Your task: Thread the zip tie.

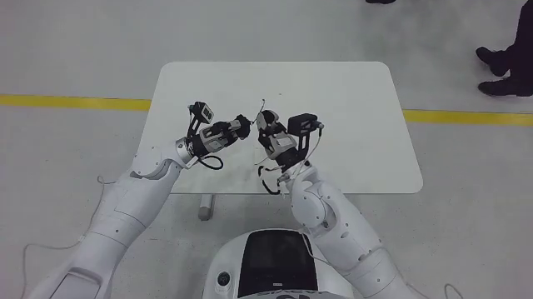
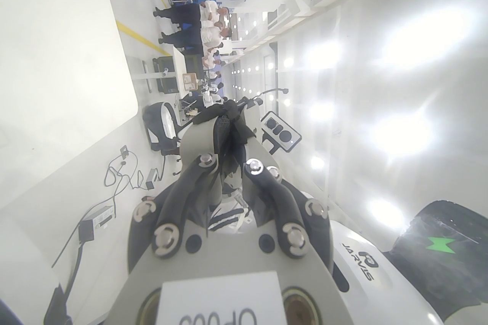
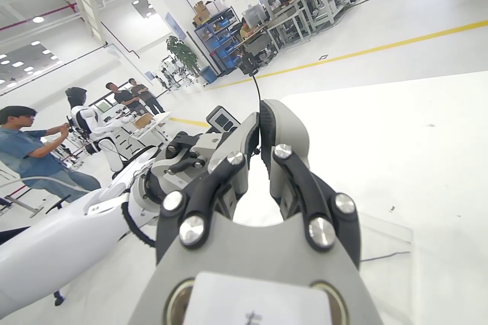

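Note:
Both grippers hang close together above the front part of the white table. My right gripper is shut on the zip tie, a thin black strap. The strap rises from the pads to a small dark head and shows as a fine line slanting away from the grippers. My left gripper sits just beside the right one, tips almost touching, and is shut. Its dark pads are pressed together, and I cannot make out a strap between them.
The table top around the grippers is white, with a clear tray, a thin dark strap and a few tiny specks on it. The left arm lies close alongside the right gripper. Yellow floor lines run past the table.

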Motion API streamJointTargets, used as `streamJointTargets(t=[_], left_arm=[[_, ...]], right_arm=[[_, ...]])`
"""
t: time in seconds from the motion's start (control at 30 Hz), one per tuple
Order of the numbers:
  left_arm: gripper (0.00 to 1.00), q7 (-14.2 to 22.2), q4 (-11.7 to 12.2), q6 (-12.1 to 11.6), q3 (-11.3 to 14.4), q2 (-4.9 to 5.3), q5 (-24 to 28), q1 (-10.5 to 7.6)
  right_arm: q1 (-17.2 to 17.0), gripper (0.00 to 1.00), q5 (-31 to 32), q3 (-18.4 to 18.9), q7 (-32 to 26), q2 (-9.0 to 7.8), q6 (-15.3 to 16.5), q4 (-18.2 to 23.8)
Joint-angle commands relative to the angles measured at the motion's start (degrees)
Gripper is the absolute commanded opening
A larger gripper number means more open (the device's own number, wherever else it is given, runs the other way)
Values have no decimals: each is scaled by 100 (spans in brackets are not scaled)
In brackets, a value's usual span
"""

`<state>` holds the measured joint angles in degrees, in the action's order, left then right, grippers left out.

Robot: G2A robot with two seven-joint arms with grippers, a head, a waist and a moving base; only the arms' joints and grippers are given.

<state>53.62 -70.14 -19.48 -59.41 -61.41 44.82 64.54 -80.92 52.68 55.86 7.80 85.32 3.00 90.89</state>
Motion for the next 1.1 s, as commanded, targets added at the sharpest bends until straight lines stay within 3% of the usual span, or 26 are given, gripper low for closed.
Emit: streamJointTargets(t=[0.0, 0.27, 0.37, 0.4, 0.67, 0.8, 0.93, 1.07], left_arm=[[0, 0, 0, 0, 0, 0, 0, 0], [0, 0, 0, 0, 0, 0, 0, 0], [0, 0, 0, 0, 0, 0, 0, 0], [0, 0, 0, 0, 0, 0, 0, 0], [0, 0, 0, 0, 0, 0, 0, 0], [0, -75, -4, 368, -106, -8, 475, 38], [0, 235, 27, 897, -293, 14, 1071, 61], [0, 567, 83, 1574, -453, 39, 1612, 78]], right_arm=[[0, 100, 11, 8, 10, -1, 2, 4], [-25, 100, 122, 104, 43, -25, 87, 44], [-58, 100, 285, 182, 52, -58, 220, 57], [-62, 100, 537, 235, 87, -93, 407, 63], [-62, 100, 537, 235, 87, -93, 407, 63], [-79, 100, 1178, 293, 257, -134, 259, 70], [-166, 100, 2046, 412, 552, -213, 236, 83], [-224, 100, 2980, 455, 880, -280, 94, 67]])
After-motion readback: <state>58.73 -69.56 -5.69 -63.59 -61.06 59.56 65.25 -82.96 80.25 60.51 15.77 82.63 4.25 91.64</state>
